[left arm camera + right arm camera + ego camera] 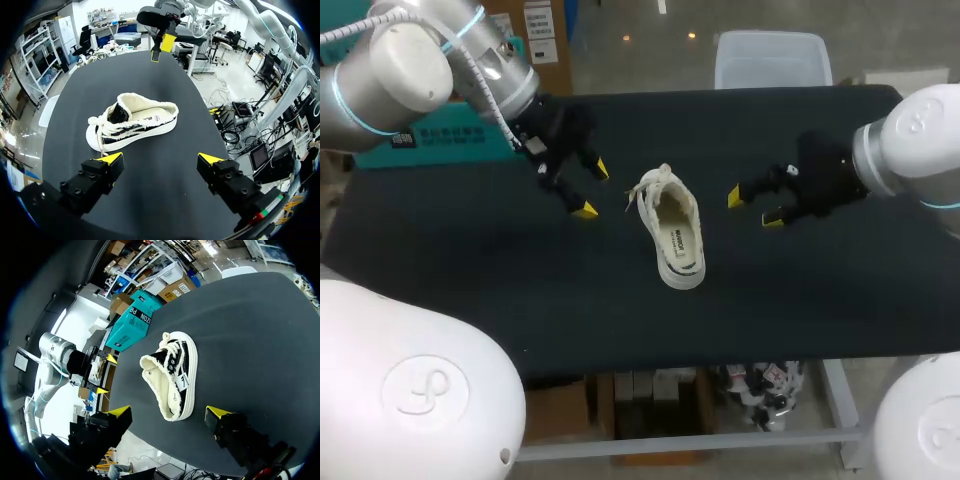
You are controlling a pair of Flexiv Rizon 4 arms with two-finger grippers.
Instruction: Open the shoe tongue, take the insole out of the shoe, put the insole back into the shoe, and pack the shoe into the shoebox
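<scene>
Left gripper [593, 189] and right gripper [753, 209] are hovering spread wide, flanking the shoe [672, 235] sitting upright on the bench [470, 280]; one should be steadying it while the other is lifting the tongue [118, 113]

place: robotics lab | evidence: left arm [410, 70], right arm [910, 140], black table [520, 300]

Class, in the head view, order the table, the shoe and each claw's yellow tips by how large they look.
1. Table.
2. Shoe.
3. Yellow tips of the left claw and of the right claw: they look alike, so they tie.
</scene>
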